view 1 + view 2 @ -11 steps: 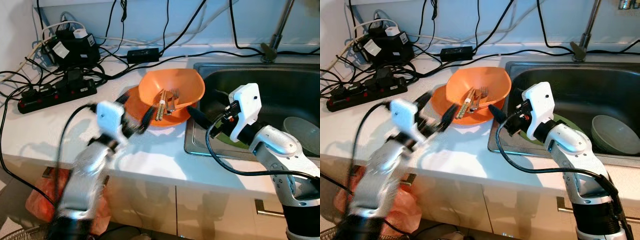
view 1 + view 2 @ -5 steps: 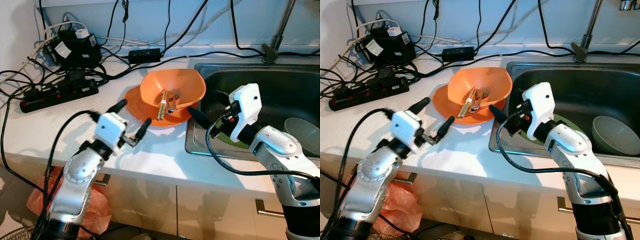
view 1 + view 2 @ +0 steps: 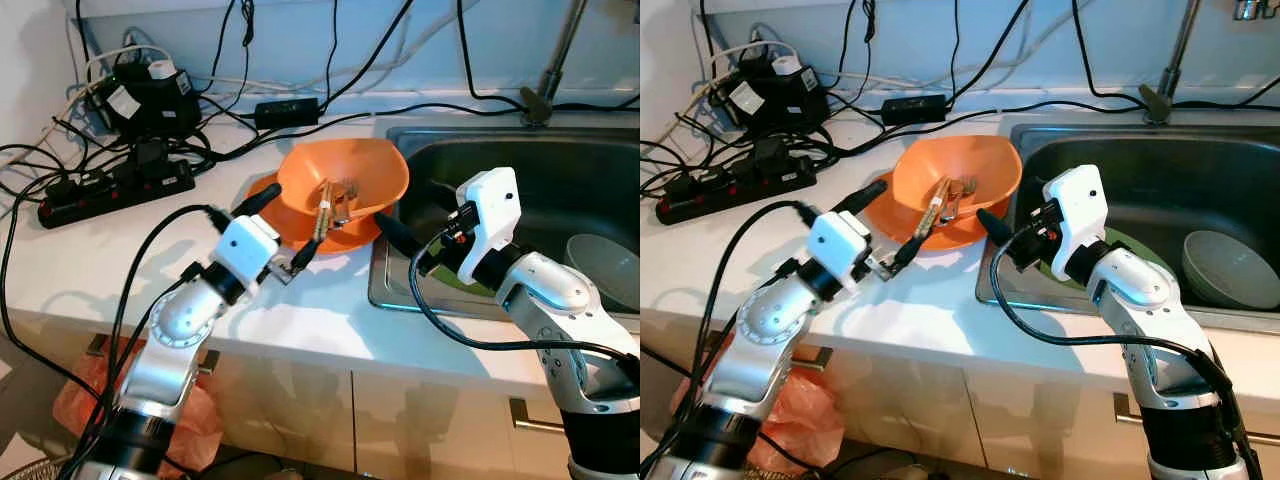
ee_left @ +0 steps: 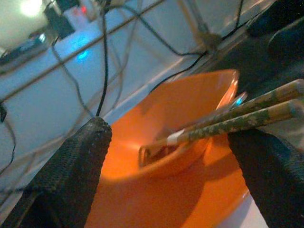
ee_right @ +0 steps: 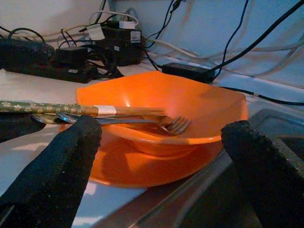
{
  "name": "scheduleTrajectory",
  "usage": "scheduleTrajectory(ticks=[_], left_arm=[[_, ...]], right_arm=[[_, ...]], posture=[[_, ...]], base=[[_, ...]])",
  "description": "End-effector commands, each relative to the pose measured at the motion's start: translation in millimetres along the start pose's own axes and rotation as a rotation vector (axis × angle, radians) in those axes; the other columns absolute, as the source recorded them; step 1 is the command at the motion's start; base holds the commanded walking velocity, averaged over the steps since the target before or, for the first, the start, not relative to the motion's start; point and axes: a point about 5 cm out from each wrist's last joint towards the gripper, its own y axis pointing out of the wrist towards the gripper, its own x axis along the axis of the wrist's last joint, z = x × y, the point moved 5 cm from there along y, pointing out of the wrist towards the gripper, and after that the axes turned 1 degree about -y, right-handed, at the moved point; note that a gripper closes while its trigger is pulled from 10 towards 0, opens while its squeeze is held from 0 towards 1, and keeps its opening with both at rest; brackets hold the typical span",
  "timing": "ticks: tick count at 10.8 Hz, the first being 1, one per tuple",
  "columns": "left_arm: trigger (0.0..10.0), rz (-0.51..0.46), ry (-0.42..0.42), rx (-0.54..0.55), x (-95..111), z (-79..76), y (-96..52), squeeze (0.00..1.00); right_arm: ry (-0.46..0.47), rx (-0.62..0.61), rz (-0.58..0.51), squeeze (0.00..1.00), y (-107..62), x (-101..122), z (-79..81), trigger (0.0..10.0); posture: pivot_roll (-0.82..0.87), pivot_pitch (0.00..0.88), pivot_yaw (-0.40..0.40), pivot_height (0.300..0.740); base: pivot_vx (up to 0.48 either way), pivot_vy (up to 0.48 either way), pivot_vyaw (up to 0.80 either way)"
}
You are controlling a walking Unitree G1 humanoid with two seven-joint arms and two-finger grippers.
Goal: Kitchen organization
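Your left hand (image 3: 278, 229) sits low over the white surface (image 3: 90, 250), just at the near-left edge of the orange plate (image 3: 262, 198), fingers spread wide; one finger (image 4: 71, 166) lies along the plate's left side, the other close to the protruding ends of the chopsticks (image 3: 322, 211). Nothing is held. The orange bowl (image 3: 345, 175) stands on the plate, near the sink's left rim, and holds the chopsticks and a fork (image 5: 176, 125); the chopsticks lean over the bowl's near rim, their ends pointing toward you. Your right hand (image 3: 405, 215) hovers at the left rim of the steel sink (image 3: 520, 150), just right of the bowl, fingers likewise spread and gripping nothing; one finger reaches over the surface edge, the other over the basin. Inside the sink: a grey-green bowl (image 3: 1230, 268) at the right, and a green item partly hidden behind your right arm, not identifiable. Far left on the surface: a black power strip (image 3: 115, 187), adapters and tangled cables. The tap's base (image 3: 538, 102) stands behind the sink.
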Motion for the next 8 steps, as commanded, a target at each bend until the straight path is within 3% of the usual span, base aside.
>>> scheduleTrajectory(ticks=[1, 3, 4, 5, 6, 7, 8], left_arm=[[10.0, 0.001, 0.022, -0.028, -0.2, -2.5, 1.8, 0.0], [10.0, -0.03, 0.037, -0.082, 2.3, -9.4, 4.8, 0.0], [3.1, -0.047, 0.031, -0.104, 4.0, -11.0, 5.4, 0.0], [3.1, -0.052, 0.028, -0.11, 4.6, -11.6, 5.5, 0.0], [0.0, -0.061, 0.027, -0.124, 6.2, -14.3, 7.8, 0.0], [0.6, -0.062, 0.028, -0.126, 6.5, -15.0, 8.5, 0.0], [0.5, -0.067, 0.031, -0.131, 6.8, -15.9, 9.1, 0.0]], right_arm=[[-0.001, 0.002, -0.009, 0.0, 0.5, 2.1, 2.3, 10.0], [-0.009, 0.006, 0.004, 0.0, -4.6, 1.1, 0.1, 10.0], [-0.014, -0.005, 0.008, 0.0, -6.2, 1.4, -3.9, 10.0], [-0.014, -0.007, 0.008, 0.0, -6.3, 1.5, -4.5, 10.0], [-0.013, -0.008, 0.009, 0.0, -5.8, 0.9, -3.9, 10.0], [-0.011, -0.008, 0.009, 0.0, -5.6, 0.5, -3.4, 10.0], [-0.008, -0.01, 0.011, 0.0, -5.7, -0.3, -2.7, 10.0]], posture=[[0.07, 0.023, 0.15, 0.74], [0.06, 0.028, 0.152, 0.74], [0.06, 0.029, 0.152, 0.74], [0.06, 0.03, 0.152, 0.74], [0.06, 0.032, 0.154, 0.74], [0.06, 0.032, 0.155, 0.74], [0.06, 0.034, 0.156, 0.74]], base=[[0.0, 0.0, 0.0], [0.0, 0.0, 0.0], [0.0, 0.0, 0.0], [0.0, 0.0, 0.0], [0.0, 0.0, 0.0], [0.0, 0.0, 0.0], [0.0, 0.0, 0.0]])
